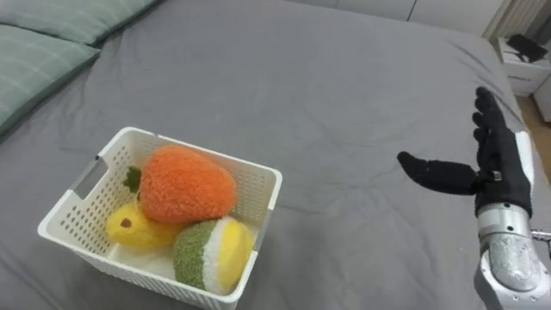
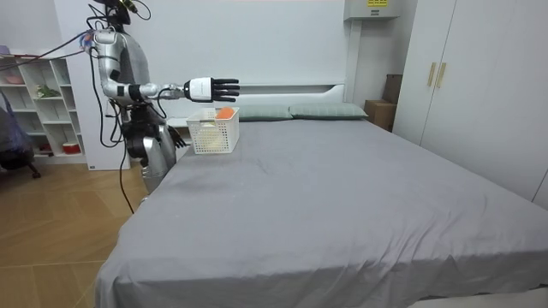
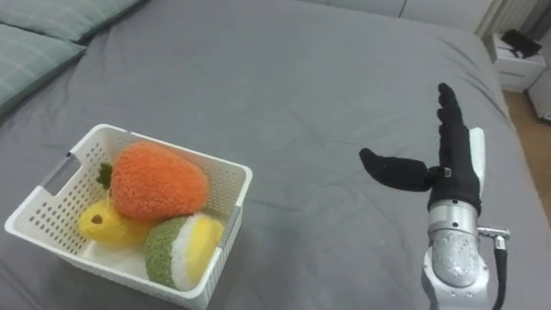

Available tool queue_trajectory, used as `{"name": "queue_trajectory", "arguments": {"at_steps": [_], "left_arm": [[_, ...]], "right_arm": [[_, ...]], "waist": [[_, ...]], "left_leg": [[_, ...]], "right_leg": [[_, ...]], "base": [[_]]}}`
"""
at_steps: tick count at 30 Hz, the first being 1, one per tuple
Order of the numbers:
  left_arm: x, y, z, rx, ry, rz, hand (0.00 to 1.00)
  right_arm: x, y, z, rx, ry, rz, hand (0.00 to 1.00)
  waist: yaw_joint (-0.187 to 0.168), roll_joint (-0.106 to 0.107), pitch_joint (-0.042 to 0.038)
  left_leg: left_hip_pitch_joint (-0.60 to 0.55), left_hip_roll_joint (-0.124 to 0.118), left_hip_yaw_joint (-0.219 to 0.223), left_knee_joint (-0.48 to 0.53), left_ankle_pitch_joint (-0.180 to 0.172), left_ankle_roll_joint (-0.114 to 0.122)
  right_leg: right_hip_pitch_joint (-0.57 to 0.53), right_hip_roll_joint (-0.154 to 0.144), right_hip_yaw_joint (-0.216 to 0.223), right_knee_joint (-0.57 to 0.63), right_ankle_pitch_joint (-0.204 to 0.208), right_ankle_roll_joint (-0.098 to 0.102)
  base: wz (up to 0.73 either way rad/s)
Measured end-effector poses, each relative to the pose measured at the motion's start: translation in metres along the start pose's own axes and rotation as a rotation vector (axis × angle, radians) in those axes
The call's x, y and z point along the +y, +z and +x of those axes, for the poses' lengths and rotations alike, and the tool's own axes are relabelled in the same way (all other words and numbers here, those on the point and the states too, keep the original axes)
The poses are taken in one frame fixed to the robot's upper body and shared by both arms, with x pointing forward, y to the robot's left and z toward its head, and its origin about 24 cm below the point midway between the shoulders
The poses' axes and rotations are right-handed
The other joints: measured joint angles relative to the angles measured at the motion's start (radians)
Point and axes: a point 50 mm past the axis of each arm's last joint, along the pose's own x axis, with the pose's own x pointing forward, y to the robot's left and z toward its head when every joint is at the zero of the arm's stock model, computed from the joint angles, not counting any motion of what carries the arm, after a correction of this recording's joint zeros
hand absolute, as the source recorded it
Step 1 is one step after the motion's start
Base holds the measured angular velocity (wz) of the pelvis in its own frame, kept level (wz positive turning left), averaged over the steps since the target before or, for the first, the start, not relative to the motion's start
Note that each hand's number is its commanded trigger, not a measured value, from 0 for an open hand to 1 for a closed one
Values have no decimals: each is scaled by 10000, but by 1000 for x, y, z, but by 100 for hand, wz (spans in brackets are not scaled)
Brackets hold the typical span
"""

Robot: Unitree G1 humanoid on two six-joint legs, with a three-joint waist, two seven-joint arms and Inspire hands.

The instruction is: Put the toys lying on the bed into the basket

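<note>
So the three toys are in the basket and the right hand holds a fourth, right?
No: the right hand is empty, fingers straight, as the left eye view shows. The three toys are in the basket.

- The robot stands beside the grey bed [image 2: 325,197], at the room view's left.
- Its right hand [image 2: 214,87], fingers straight, is held out over the bed, clear of the white basket [image 2: 212,135].
- An orange toy [image 2: 225,112] lies inside.

No legible text, label, number or sign anywhere.
</note>
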Motion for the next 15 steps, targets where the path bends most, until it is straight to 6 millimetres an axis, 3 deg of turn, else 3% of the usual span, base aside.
{"name": "queue_trajectory", "arguments": {"at_steps": [8,13,15], "left_arm": [[1,-15,-4,373,-5,124,0],[1,-17,-4,581,8,-498,0],[1,-19,-4,790,128,-856,0]], "right_arm": [[-17,-12,-1,428,-1202,81,0],[-27,-29,-6,1336,-1787,1172,0],[-35,-49,-10,2299,-2338,1967,0]], "waist": [[-375,2,-17],[-592,150,-43],[-684,185,-60]], "left_leg": [[-42,29,23,3,-53,0],[-12,68,200,-71,-55,-2],[67,76,282,-157,-56,-4]], "right_leg": [[-101,19,3,-8,10,9],[-108,44,151,-17,11,9],[-91,63,270,-32,11,9]], "base": [[0],[-10],[-15]]}}
